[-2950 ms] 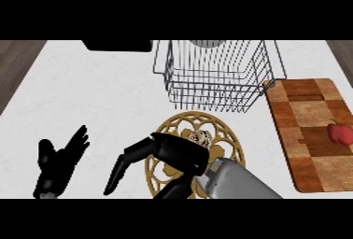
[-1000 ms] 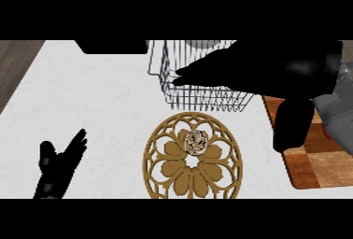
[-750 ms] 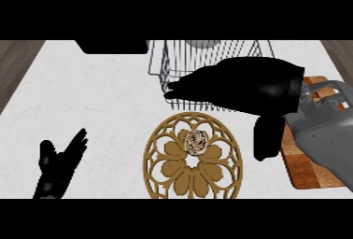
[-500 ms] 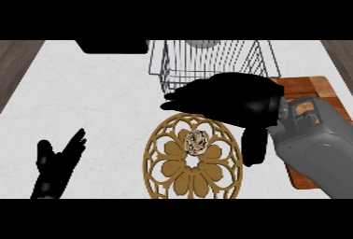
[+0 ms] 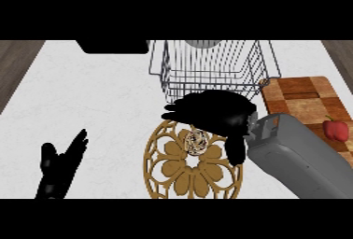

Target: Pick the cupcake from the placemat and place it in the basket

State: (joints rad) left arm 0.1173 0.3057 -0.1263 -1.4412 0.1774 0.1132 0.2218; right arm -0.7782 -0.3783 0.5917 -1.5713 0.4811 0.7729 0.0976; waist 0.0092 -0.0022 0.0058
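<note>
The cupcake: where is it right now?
In the head view the cupcake sits on the round gold placemat, near its upper middle, just below the right hand and in front of the wire basket.

A: Site type — kitchen. Evidence: white marbled desk under everything, wood floor strips showing past its left and right edges.

B: Agreed. Kitchen gear logged: wire basket at the far edge, middle. Checkered wooden cutting board along the right edge, a red pepper lying on it.

A: Also an ornate gold placemat at the near edge, cupcake sitting on its far part. Dark boxy item at the far left corner; cannot tell what it is.

B: Food, serving ware, prep board. Domestic kitchen, not a lab.
</note>
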